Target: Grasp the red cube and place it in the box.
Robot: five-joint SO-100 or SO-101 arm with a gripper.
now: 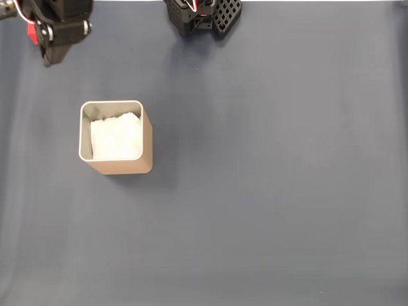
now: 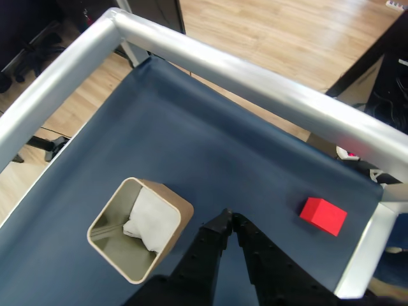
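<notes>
**End effector clenched and empty, cube off by the bench corner**

From my wrist view the end effector (image 2: 229,218) comes up from the bottom edge w/ both black fingers pressed together at the tips, nothing between them. It hangs above the dark blue bench (image 2: 210,140), tips pointing at bare cloth between the box and the cube.

The red cube (image 2: 324,215) sits on the bench to the right of the fingertips in wrist view, near the silver frame rail (image 2: 268,83) and the corner where two rails meet. It's apart from the end effector, not touching it, and well apart from the box.

The box (image 2: 182,213) is left of the fingertips in wrist view, upright, open side up, w/ crumpled white lining (image 2: 150,217) inside. No cube in it.

In the fixed view I see the box (image 1: 145,137) left of centre on the bench (image 1: 274,191), white lining (image 1: 116,137) visible through the pale rim. The arm's black body (image 1: 60,29) sits at the top left corner, clear of the box, and a second black block, the base (image 1: 204,16), at top centre. Wood floor (image 2: 274,32) beyond the rails in wrist view
</notes>
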